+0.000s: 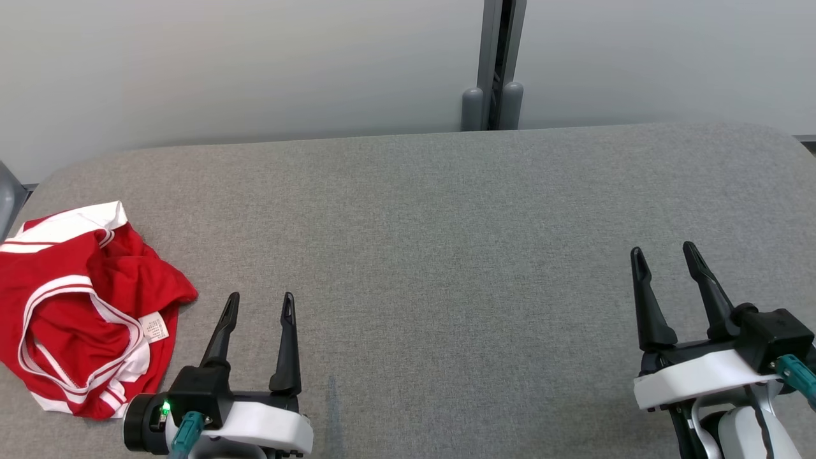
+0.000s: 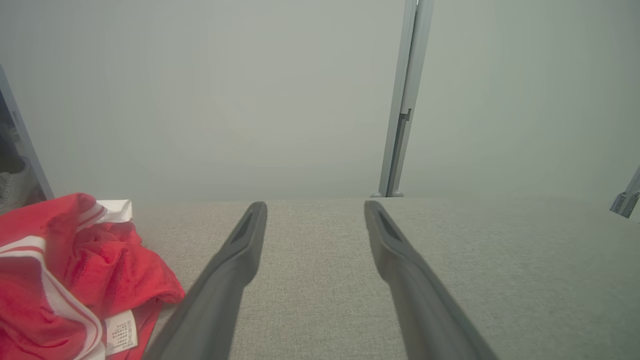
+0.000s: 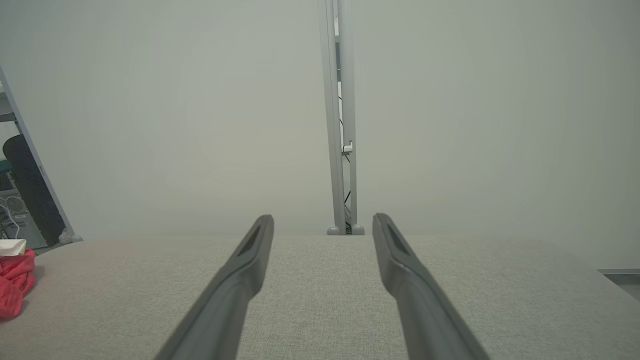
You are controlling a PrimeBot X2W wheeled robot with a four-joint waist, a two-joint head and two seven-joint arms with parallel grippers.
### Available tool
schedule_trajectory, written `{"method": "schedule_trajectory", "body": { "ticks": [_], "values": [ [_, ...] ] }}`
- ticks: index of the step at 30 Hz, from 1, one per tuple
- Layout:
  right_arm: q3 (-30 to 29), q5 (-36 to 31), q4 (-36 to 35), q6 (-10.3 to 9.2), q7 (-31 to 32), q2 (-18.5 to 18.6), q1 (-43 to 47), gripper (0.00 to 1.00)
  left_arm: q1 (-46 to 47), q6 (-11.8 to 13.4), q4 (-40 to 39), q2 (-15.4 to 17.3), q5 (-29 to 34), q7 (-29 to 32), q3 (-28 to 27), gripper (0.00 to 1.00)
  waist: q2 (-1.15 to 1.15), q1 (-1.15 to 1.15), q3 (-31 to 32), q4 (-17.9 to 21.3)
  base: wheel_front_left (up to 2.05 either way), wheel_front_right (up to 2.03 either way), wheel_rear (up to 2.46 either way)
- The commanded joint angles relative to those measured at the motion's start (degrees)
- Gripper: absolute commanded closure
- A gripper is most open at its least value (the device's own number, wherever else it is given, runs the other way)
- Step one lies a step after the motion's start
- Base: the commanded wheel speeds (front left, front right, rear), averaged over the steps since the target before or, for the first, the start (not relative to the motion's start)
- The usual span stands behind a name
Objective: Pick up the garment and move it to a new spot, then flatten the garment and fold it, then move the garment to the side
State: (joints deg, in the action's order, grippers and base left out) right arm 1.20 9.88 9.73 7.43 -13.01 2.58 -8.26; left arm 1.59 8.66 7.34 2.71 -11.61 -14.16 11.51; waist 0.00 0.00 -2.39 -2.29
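Observation:
A crumpled red garment (image 1: 83, 306) with white stripes and a white label lies at the far left of the grey table (image 1: 446, 242). My left gripper (image 1: 260, 303) hovers open just to its right, near the front edge, with nothing between its fingers. In the left wrist view the garment (image 2: 65, 280) bunches at the lower left, beside the left gripper (image 2: 315, 207). My right gripper (image 1: 663, 254) stands open over the bare right side of the table, far from the cloth. In the right wrist view the garment (image 3: 15, 282) peeks in at the left edge, well away from the right gripper (image 3: 322, 220).
A pale wall runs behind the table, with a grey vertical post (image 1: 494, 64) at the back centre. The table's back corners are rounded. Grey cloth surface stretches between and beyond both grippers.

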Motion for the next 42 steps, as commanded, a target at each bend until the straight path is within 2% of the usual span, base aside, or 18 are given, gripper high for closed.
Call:
{"method": "schedule_trajectory", "body": {
  "ticks": [1,9,19,28,32,35,42],
  "values": [
    [0.5,-1.5,0.0,0.10,-0.8,0.4,-0.6,0.00,0.2,-0.1,0.0,0.3,1.7,-0.4,-0.2,0.00,0.00,0.00,-0.1,0.1,0.00,0.00,0.00],
    [1.3,-3.1,0.6,0.10,-1.8,0.5,-1.1,0.00,0.0,-0.5,1.3,0.3,2.4,-0.8,-0.4,0.00,0.00,0.00,-0.5,0.3,0.00,0.00,0.00],
    [2.0,-2.3,1.5,0.09,-2.4,0.5,-1.2,0.00,0.2,-1.8,2.5,0.3,-0.4,-1.1,-1.0,0.00,0.00,0.00,-0.5,0.2,0.00,0.00,0.00],
    [1.8,-1.9,1.5,0.09,-2.4,0.5,-1.2,0.00,0.5,-1.7,2.5,0.3,-0.8,-1.1,-0.8,0.00,0.00,0.00,-0.5,-0.5,0.00,0.00,0.00],
    [1.7,-1.4,1.4,0.09,-2.4,0.5,-0.3,0.00,0.9,-1.7,3.1,0.3,-1.0,-1.1,-0.4,0.00,0.00,0.00,-0.3,-2.6,0.00,0.00,0.00],
    [0.9,1.6,1.5,0.09,-2.4,0.5,0.1,0.00,1.0,-1.7,2.9,0.3,-1.0,-1.0,-0.1,0.00,0.00,0.00,-0.2,-5.3,0.00,0.00,0.00],
    [3.3,3.2,1.5,0.09,-2.3,0.5,-0.5,0.00,-0.8,-1.1,2.0,0.3,-0.9,-1.0,-1.9,0.00,0.00,0.00,0.4,-11.5,0.00,0.00,0.00]
  ]
}}
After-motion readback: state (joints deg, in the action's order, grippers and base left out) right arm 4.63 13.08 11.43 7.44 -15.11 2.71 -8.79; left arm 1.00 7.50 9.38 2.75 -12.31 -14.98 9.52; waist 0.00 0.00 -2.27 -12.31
